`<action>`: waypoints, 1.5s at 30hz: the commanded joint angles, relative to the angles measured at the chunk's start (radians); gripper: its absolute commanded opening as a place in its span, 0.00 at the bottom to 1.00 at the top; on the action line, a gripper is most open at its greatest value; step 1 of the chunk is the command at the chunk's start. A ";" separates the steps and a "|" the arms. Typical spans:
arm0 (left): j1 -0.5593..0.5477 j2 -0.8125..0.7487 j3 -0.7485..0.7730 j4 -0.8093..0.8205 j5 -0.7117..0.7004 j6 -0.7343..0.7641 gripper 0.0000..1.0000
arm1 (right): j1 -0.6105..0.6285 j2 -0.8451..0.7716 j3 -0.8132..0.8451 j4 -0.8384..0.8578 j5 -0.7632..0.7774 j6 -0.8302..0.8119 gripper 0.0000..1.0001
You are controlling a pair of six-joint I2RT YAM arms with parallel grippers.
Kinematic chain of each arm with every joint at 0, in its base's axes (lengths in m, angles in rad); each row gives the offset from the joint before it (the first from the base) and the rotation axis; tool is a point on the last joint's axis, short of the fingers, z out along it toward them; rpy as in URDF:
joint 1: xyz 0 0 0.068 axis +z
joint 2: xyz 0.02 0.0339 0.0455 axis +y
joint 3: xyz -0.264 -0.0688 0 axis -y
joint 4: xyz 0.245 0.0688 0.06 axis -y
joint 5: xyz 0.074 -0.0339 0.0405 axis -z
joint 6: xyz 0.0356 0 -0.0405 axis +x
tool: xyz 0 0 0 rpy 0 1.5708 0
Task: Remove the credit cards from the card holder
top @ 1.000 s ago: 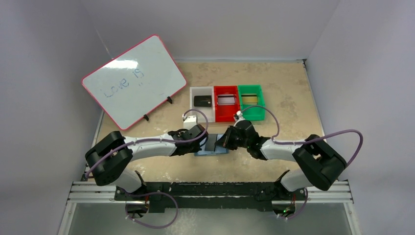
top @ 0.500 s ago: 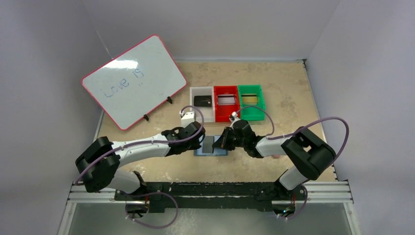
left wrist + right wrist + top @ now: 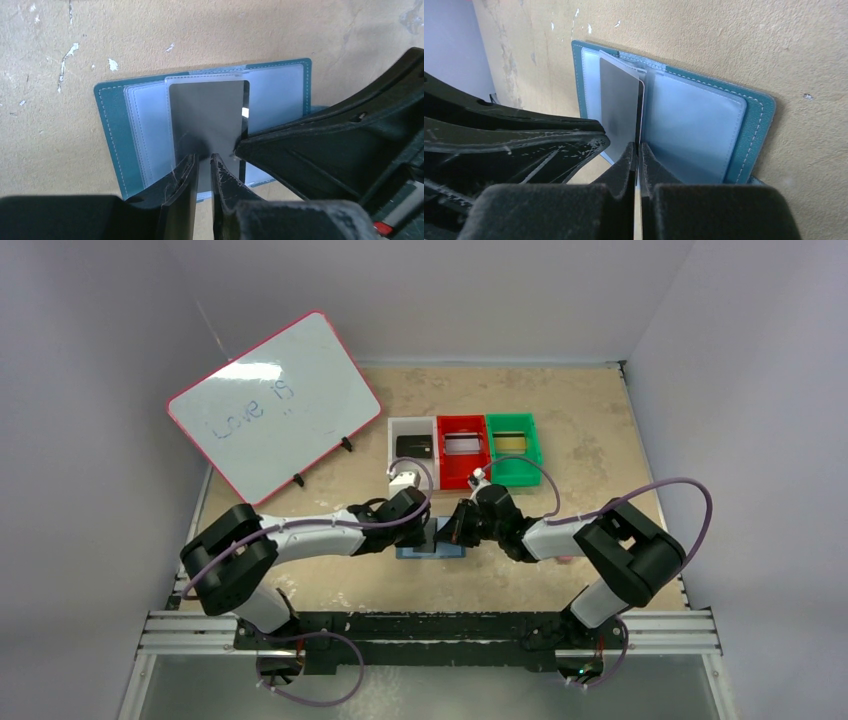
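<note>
Tan table (image 3: 600,440) carries the slate-blue card holder (image 3: 112,130), spread flat near the front and well apart from the bins (image 3: 463,478) behind. A grey card (image 3: 207,117) sticks out of its pockets. The right gripper (image 3: 638,147) pinches the card's side edge, and the narrowly parted left gripper (image 3: 202,160) is over its face.

We see a tan, scuffed table (image 3: 590,430) with pale flecks in its surface. Toward its far left a pink-framed whiteboard (image 3: 275,405) stands tilted on small black feet. Three bins sit side by side at the middle: white bin (image 3: 412,421), red bin (image 3: 462,481), green bin (image 3: 515,478). Nearer us the card holder (image 3: 111,125) lies open and flat on the table.
</note>
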 commanded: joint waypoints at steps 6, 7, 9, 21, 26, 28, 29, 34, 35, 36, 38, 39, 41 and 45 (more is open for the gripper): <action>0.003 0.076 0.041 -0.131 -0.120 -0.017 0.10 | -0.001 -0.011 0.001 -0.030 0.006 -0.029 0.00; 0.003 0.083 0.034 -0.139 -0.131 -0.017 0.10 | -0.001 -0.011 0.004 -0.035 0.005 -0.034 0.00; 0.003 0.093 0.016 -0.143 -0.141 -0.016 0.09 | -0.001 -0.009 0.015 -0.056 0.002 -0.050 0.00; -0.020 0.129 -0.005 -0.172 -0.188 -0.023 0.06 | -0.005 -0.052 0.017 -0.087 -0.012 -0.051 0.00; -0.026 0.141 -0.015 -0.187 -0.214 -0.036 0.05 | -0.017 -0.079 -0.004 -0.089 -0.006 -0.045 0.00; -0.028 0.142 -0.019 -0.187 -0.216 -0.037 0.05 | -0.022 -0.085 -0.009 -0.091 -0.005 -0.045 0.00; -0.029 0.144 -0.020 -0.186 -0.217 -0.037 0.05 | -0.023 -0.086 -0.011 -0.094 -0.005 -0.045 0.00; -0.030 0.145 -0.020 -0.187 -0.222 -0.036 0.04 | -0.030 -0.082 -0.016 -0.093 -0.010 -0.043 0.00; -0.030 0.144 -0.020 -0.187 -0.223 -0.035 0.04 | -0.031 -0.080 -0.016 -0.092 -0.012 -0.044 0.00; -0.030 0.143 -0.018 -0.186 -0.222 -0.034 0.04 | -0.032 -0.079 -0.014 -0.092 -0.015 -0.045 0.00; -0.032 0.142 -0.015 -0.187 -0.221 -0.031 0.04 | -0.033 -0.077 -0.016 -0.092 -0.015 -0.046 0.00; -0.032 0.140 -0.016 -0.186 -0.222 -0.031 0.04 | -0.034 -0.076 -0.016 -0.096 -0.013 -0.046 0.00; -0.031 0.137 -0.016 -0.188 -0.225 -0.034 0.04 | -0.034 -0.079 -0.017 -0.110 -0.002 -0.046 0.00; -0.033 0.131 -0.018 -0.188 -0.230 -0.037 0.03 | -0.034 -0.077 0.003 -0.175 0.032 -0.066 0.00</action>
